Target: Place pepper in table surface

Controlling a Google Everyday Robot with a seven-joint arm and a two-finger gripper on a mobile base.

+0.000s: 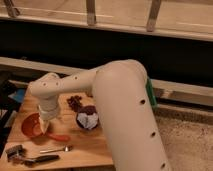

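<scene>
The orange pan's handle, small, slim and red-orange, sticks out over the table surface (90, 147), a light-brown wooden top. My gripper (44, 125) hangs from the white arm just left of and above the handle, at the right rim of the round orange pan (30, 126). The gripper looks open with nothing in it. The handle is apart from the gripper. The thick white arm hides the table's right part.
A dark red cluster (75, 102) and a dark purple-and-white object (88, 120) sit right of the gripper. A metal spoon (56, 149) and a dark-handled utensil (25, 157) lie near the front edge. A green object (150, 93) shows behind the arm.
</scene>
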